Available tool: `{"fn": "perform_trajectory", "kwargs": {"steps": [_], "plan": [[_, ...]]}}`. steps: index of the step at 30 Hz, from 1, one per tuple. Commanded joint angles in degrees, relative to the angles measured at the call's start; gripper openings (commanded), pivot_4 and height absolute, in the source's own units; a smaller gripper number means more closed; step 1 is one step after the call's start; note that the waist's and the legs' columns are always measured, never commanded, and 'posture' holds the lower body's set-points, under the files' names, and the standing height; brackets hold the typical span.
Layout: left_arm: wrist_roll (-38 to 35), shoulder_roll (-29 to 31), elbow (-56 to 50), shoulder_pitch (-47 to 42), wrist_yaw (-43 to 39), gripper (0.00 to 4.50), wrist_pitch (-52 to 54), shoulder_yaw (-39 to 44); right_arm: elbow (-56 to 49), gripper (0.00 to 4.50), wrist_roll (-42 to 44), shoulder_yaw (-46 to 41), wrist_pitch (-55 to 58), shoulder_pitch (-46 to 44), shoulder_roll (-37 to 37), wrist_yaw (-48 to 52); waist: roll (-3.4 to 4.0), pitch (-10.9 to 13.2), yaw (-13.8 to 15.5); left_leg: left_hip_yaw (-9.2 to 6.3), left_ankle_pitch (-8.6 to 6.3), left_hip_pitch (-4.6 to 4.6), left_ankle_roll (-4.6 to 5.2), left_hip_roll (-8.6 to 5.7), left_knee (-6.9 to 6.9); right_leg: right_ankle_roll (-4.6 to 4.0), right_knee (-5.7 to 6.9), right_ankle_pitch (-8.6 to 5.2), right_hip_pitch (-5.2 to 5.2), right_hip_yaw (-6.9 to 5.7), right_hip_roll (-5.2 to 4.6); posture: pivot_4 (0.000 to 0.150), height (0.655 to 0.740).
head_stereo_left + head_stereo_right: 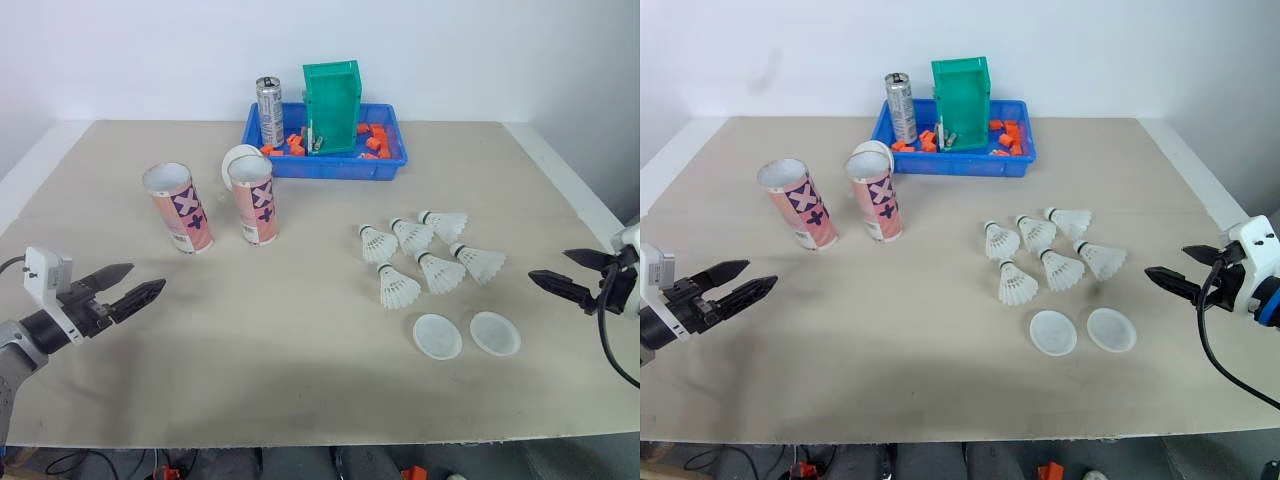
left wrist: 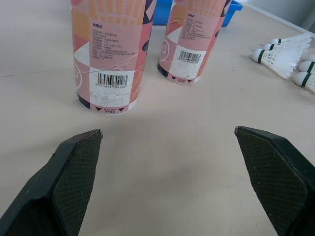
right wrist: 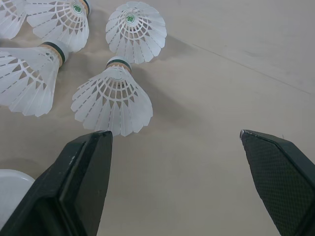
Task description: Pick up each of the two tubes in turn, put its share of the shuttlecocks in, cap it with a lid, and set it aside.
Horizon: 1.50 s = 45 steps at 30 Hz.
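Note:
Two pink tubes stand upright and uncapped on the beige table [image 1: 300, 380]: one tube [image 1: 180, 208] to the left, the other tube [image 1: 253, 199] just to its right. Several white shuttlecocks [image 1: 420, 255] lie in a cluster right of centre. Two round white lids [image 1: 437, 336] [image 1: 495, 333] lie side by side in front of them. My left gripper [image 1: 130, 283] is open near the front left, pointing at the tubes [image 2: 109, 51] from a distance. My right gripper [image 1: 562, 268] is open at the right edge, just short of the nearest shuttlecock [image 3: 113, 101].
A blue tray [image 1: 325, 165] at the back holds a green bin [image 1: 333, 106] and orange bits; a silver can [image 1: 270, 112] stands at its left end. A white lid-like disc [image 1: 236, 158] leans behind the right tube.

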Motion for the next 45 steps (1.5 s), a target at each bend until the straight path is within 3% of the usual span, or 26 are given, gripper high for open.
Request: {"fn": "perform_trajectory", "kwargs": {"steps": [1,26,31,35,39,45], "plan": [[-0.5,0.7,0.3,-1.4,0.0,4.50,-0.4,0.9,-2.0,4.46,0.9,-1.1,0.0,-0.5,-0.5,-0.4,0.00,0.0,0.0,0.00,0.00,0.00,0.00,0.00,0.00,0.00,0.00,0.00,0.00,0.00,0.00,0.150,0.7362],[1.5,0.2,3.1,-3.2,1.2,4.50,-1.2,-0.6,-6.0,4.46,3.0,-2.1,1.3,0.5,0.7,-1.7,0.00,0.0,0.0,-0.01,0.00,0.00,0.00,0.00,0.00,0.01,0.01,0.00,0.01,0.00,0.01,0.150,0.7362],[3.8,-0.9,8.3,-7.3,1.7,4.50,-5.8,-0.8,-14.0,4.46,11.6,-5.7,8.3,-2.9,3.5,-3.3,0.00,0.0,0.0,-0.02,0.00,0.00,0.00,0.00,0.02,0.02,0.03,0.02,0.00,0.00,0.03,0.150,0.7362],[9.1,-1.8,15.9,-12.2,2.3,4.50,-15.1,-1.9,-25.3,4.46,13.4,-3.0,10.1,-3.2,4.9,-4.6,0.01,0.0,0.2,-0.05,0.01,-0.01,0.01,0.01,0.02,0.04,0.03,0.04,0.01,-0.02,0.04,0.150,0.7362],[11.9,-2.5,21.7,-16.9,0.2,4.50,-21.9,-4.1,-39.7,4.46,18.4,4.0,15.6,-6.6,8.0,-6.0,-0.01,0.0,0.3,-0.05,0.01,-0.03,0.01,0.04,0.00,0.04,0.04,0.06,-0.01,-0.02,0.07,0.150,0.7362],[18.7,-2.3,34.0,-25.6,-5.1,4.50,-30.6,-12.0,-49.4,4.46,14.8,18.1,17.2,-11.4,15.8,-12.1,-0.05,0.0,0.6,-0.11,0.01,-0.29,0.01,0.03,0.01,0.19,0.02,0.10,-0.17,-0.04,0.07,0.150,0.7362]]}}
